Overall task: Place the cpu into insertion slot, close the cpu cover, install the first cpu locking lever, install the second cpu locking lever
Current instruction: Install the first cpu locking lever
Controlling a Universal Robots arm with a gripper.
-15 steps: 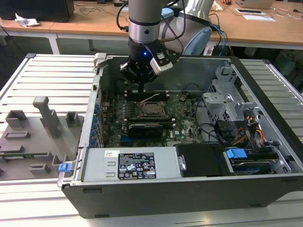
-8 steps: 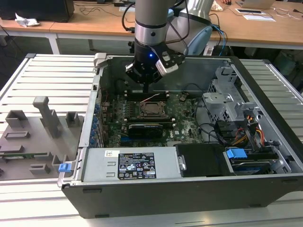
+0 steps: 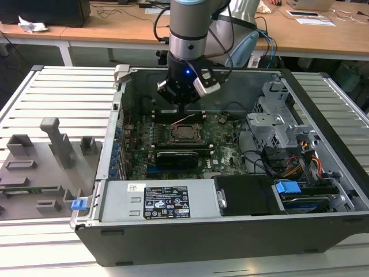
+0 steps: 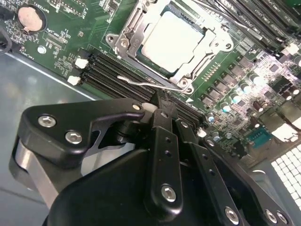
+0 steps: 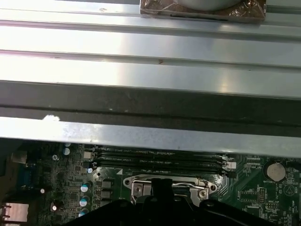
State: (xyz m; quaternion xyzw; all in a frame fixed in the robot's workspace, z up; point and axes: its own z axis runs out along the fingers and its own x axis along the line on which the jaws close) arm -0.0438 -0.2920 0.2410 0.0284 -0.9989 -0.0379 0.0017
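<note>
The silver-topped cpu (image 4: 176, 40) lies in the insertion slot (image 3: 185, 134) on the green motherboard. The cpu cover (image 4: 129, 43) is folded down around it, its metal frame edging the chip. A thin wire locking lever (image 4: 134, 81) stands out from the socket's side, over the memory slots. My gripper (image 4: 164, 106) hangs just above the socket's far edge (image 3: 183, 108), fingers shut together, its tip by the lever's middle. I cannot tell whether it touches the lever. The socket's frame (image 5: 141, 186) also shows in the first wrist view.
Black memory slots (image 4: 113, 66) run beside the socket. A black expansion card (image 3: 179, 156) lies nearer the power supply (image 3: 167, 199). A drive cage (image 3: 277, 109) and cables fill the exterior view's right. The case wall (image 5: 150, 94) rises close behind. A grey fixture tray (image 3: 40, 167) sits outside the case.
</note>
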